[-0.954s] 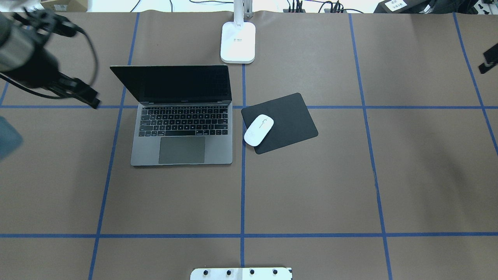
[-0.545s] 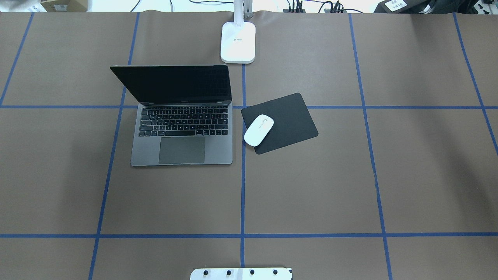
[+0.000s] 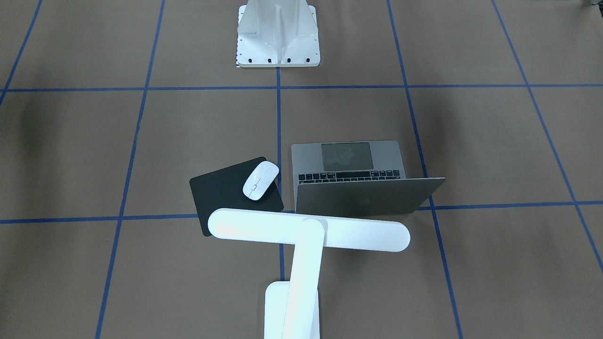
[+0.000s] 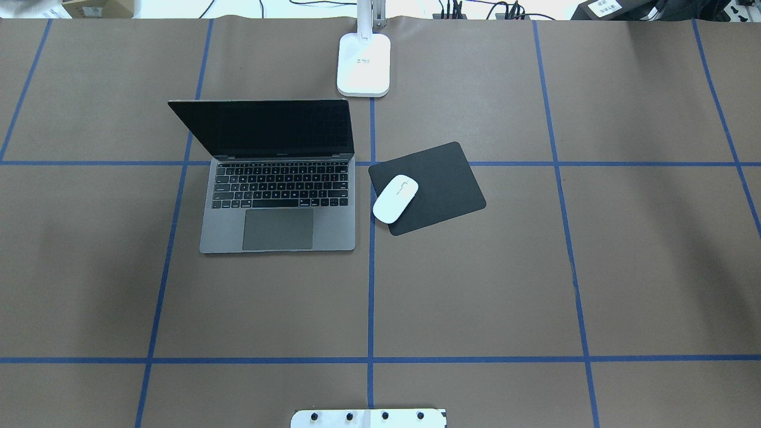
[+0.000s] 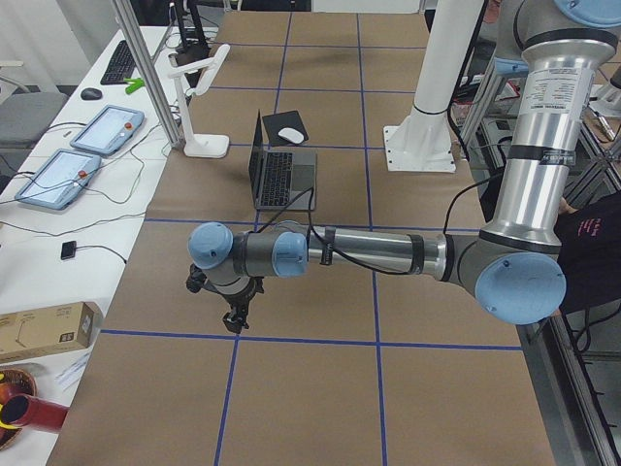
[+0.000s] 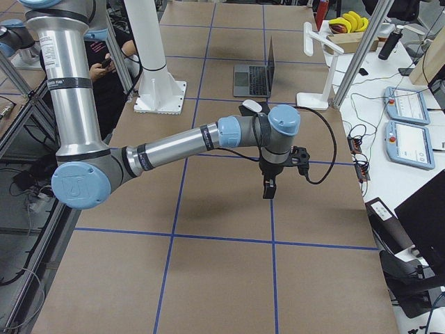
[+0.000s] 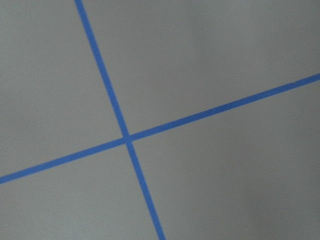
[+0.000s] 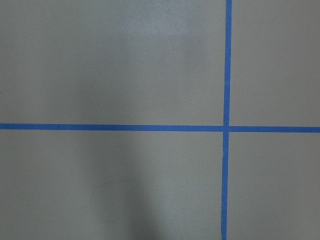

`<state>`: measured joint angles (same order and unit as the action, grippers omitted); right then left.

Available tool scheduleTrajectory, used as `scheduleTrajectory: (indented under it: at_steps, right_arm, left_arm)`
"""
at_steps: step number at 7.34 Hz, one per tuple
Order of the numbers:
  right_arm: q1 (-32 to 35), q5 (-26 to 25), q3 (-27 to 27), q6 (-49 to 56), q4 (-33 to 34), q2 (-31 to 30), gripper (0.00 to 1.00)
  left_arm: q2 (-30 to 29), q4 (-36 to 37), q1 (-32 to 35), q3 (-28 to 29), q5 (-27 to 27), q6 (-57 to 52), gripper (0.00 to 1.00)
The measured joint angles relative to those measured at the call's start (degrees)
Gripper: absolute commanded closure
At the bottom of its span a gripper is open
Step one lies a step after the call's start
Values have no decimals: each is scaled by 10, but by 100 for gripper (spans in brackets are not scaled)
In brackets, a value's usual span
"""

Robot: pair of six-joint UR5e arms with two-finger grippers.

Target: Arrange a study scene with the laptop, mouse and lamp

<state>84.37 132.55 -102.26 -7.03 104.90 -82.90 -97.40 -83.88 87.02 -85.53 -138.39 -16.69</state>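
Laptop (image 4: 277,202) open, mouse (image 4: 395,198) on black mat (image 4: 443,175) beside it, lamp (image 4: 363,65) at far edge of tabletop (image 4: 475,285). Left claw (image 5: 234,323), right claw (image 6: 268,192): both spread.

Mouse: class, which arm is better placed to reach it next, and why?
Probably right. The left gripper and right gripper hang at opposite ends. The mouse, on the mat, lies on the right gripper's side of the centre line, and the open laptop stands between it and the left gripper.
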Motion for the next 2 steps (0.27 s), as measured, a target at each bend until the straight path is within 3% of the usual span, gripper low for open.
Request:
scheduleTrajectory:
  at_steps: [2]
  right_arm:
    - [0, 1, -1, 0, 0, -8, 1]
  left_arm:
    - [7, -2, 1, 1, 0, 0, 0]
